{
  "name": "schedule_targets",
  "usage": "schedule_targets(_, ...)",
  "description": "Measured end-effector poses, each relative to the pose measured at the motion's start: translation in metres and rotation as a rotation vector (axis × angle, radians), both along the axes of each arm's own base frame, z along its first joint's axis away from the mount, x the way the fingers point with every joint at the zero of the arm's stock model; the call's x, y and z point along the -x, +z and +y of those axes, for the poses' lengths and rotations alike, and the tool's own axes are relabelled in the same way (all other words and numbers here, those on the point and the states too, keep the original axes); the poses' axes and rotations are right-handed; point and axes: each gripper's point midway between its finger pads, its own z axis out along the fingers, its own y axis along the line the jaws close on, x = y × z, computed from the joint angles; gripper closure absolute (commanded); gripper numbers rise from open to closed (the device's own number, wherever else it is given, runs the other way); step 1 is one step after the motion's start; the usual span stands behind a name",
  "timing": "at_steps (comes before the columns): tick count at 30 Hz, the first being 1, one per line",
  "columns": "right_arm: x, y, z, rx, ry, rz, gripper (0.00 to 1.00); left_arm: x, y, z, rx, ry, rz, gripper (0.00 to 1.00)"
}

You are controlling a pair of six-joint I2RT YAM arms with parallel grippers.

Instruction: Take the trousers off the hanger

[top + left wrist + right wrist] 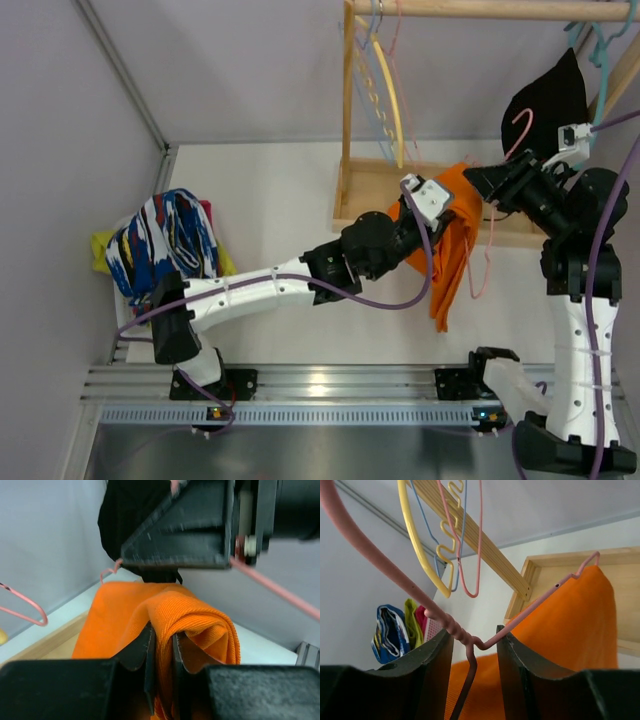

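Note:
Orange trousers (455,240) hang over a pink wire hanger (487,255) in front of the wooden rack. My left gripper (452,200) is shut on a thick fold of the trousers, seen close in the left wrist view (165,612) between the black fingers (149,650). My right gripper (492,185) holds the hanger at its twisted neck (462,632), just to the right of the trousers. Both its fingers (435,655) touch the wire. The trousers drape over the hanger's arm in the right wrist view (570,625). The right gripper fills the top of the left wrist view (185,530).
The wooden rack (365,200) with a top rail (480,10) carries yellow (392,95), blue and pink hangers, a teal one (602,55) and a black garment (550,95). A pile of colourful clothes (165,245) lies in a basket at the left. Grey walls stand behind.

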Motion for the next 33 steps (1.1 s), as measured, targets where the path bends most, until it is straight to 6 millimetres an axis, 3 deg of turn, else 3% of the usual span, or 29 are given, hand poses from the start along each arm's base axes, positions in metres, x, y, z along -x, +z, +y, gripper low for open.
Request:
schedule_targets(5, 0.002, -0.026, -0.002, 0.059, 0.0, 0.01, 1.0, -0.006, 0.03, 0.006, 0.033, 0.022, -0.021, 1.0)
schedule_targets(12, -0.008, -0.066, -0.011, 0.122, -0.025, 0.059, 1.0, -0.005, 0.047, 0.012, -0.002, 0.025, -0.028, 1.0)
schedule_targets(15, -0.012, -0.087, -0.015, 0.149, -0.033, 0.095, 1.0, -0.004, 0.075, 0.017, 0.041, 0.026, -0.045, 1.0)
schedule_targets(19, -0.015, -0.116, -0.019, 0.182, -0.038, 0.147, 1.0, 0.001, 0.132, 0.03, 0.147, 0.028, -0.099, 1.0)
schedule_targets(24, -0.014, -0.154, -0.023, 0.214, -0.037, 0.218, 1.0, 0.007, 0.186, 0.047, 0.252, 0.035, -0.159, 1.0)
schedule_targets(29, -0.012, -0.185, -0.03, 0.274, -0.043, 0.264, 1.0, 0.005, 0.212, 0.053, 0.314, 0.049, -0.189, 1.0)
schedule_targets(33, -0.012, -0.19, -0.033, 0.305, -0.046, 0.261, 1.0, 0.005, 0.215, 0.054, 0.323, 0.051, -0.194, 1.0)
